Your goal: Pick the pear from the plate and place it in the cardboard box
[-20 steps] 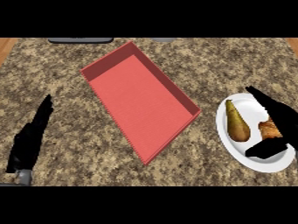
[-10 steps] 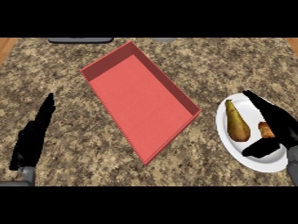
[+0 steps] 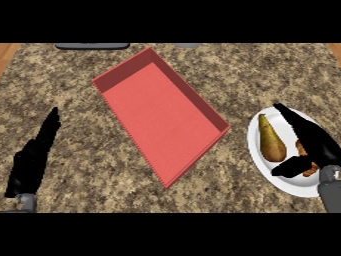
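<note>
Lowered, right hand half hides an orange item beside pear.

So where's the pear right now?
In the head view the pear lies on the white plate at the right side of the counter, just right of the red box, with the robot's right hand open beside it.

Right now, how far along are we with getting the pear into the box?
Nothing is finished yet: the pear lies on the white plate and the red box holds nothing. In hand: the right hand is over the plate beside the pear, fingers open, thumb below it, not closed on it. The left hand rests open at the left. Left: grasp, lift, carry to the box, release.
</note>
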